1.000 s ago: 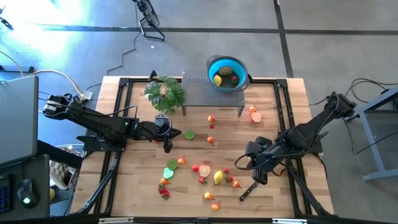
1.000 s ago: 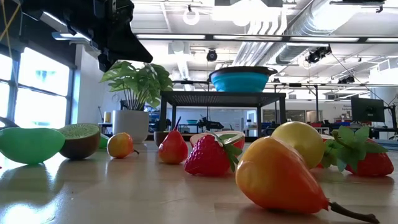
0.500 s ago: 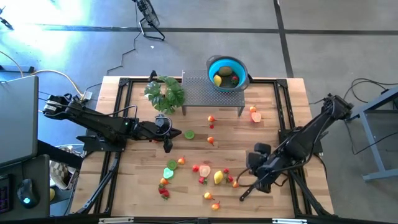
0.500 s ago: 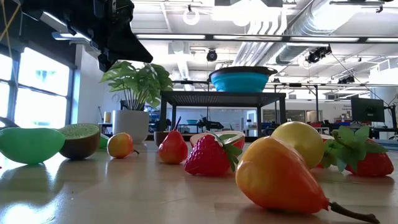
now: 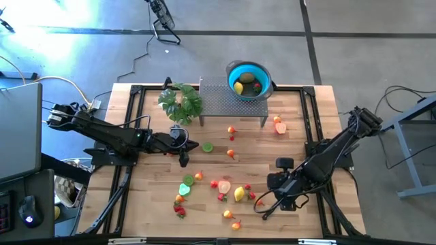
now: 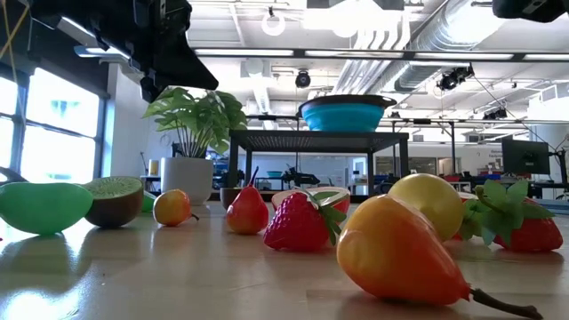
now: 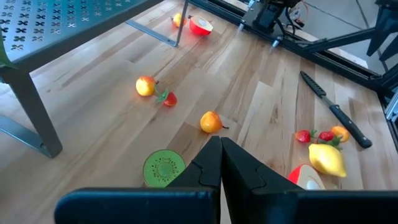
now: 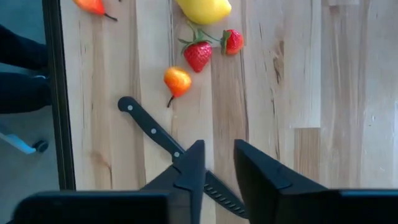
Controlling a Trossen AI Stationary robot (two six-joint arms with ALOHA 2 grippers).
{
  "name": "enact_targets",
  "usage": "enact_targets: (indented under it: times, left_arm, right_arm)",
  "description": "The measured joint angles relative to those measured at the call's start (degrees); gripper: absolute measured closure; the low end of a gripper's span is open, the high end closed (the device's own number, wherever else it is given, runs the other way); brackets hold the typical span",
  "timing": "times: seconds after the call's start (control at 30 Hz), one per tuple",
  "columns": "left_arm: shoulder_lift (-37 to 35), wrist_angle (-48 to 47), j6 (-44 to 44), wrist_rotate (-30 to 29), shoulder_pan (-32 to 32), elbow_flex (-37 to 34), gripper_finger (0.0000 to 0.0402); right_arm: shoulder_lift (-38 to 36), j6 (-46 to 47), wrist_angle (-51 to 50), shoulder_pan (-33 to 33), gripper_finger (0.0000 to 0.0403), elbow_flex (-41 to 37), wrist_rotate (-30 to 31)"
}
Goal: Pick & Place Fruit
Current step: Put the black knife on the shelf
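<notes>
Fruit (image 5: 238, 194) small, bright, scattered across table (image 5: 293, 136)

- Wooden table (image 5: 300, 129), pale butcher-block planks, black rail frame around its edges.
- Perforated metal shelf (image 5: 231, 103) on dark legs stands at the table's far side; hole pattern visible in the left wrist view (image 7: 56, 25).
- Blue bowl (image 5: 248, 80) sits on the shelf's far right corner; seen as a blue band atop the shelf in the low view (image 6: 347, 114).
- Leafy green plant (image 5: 180, 102) in a white pot (image 6: 187, 180), just left of the shelf.
- Black-handled knife (image 8: 152, 130) lies flat on the table near the front right, blade toward the right rail; also seen at (image 7: 336, 109) and (image 5: 270, 208).
- Grey floor beyond the table, cables across it.
</notes>
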Motion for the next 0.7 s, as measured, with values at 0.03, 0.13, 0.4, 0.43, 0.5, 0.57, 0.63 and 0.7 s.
enact_targets:
  times: [0.03, 0.13, 0.4, 0.43, 0.5, 0.57, 0.63, 0.7]
  left_arm:
    - [0.0, 0.0, 0.1, 0.0, 0.0, 0.0, 0.0402]
    - [0.0, 0.0, 0.2, 0.0, 0.0, 0.0, 0.0402]
    - [0.0, 0.0, 0.3, 0.0, 0.0, 0.0, 0.0402]
    - [0.0, 0.0, 0.3, 0.0, 0.0, 0.0, 0.0402]
    - [0.0, 0.0, 0.3, 0.0, 0.0, 0.0, 0.0402]
    - [0.0, 0.0, 0.3, 0.0, 0.0, 0.0, 0.0402]
    - [0.0, 0.0, 0.3, 0.0, 0.0, 0.0, 0.0402]
    - [0.0, 0.0, 0.3, 0.0, 0.0, 0.0, 0.0402]
  right_arm:
    - [0.0, 0.0, 0.0, 0.1, 0.0306, 0.0, 0.0]
    - [0.0, 0.5, 0.0, 0.1, 0.0272, 0.0, 0.1]
    - [0.3, 1.0, 0.8, 0.1, 0.0185, -0.3, 0.5]
    - [0.3, 1.0, 1.1, 0.1, 0.0175, -0.5, 0.5]
    - [0.4, 1.2, 0.8, 0.1, 0.0160, -0.7, 0.4]
    - [0.4, 1.6, 0.9, 0.1, 0.0150, -0.7, 0.1]
    - [0.4, 1.6, 0.9, 0.1, 0.0146, -0.7, 0.0]
    - [0.4, 1.5, 1.0, 0.1, 0.0145, -0.7, 0.0]
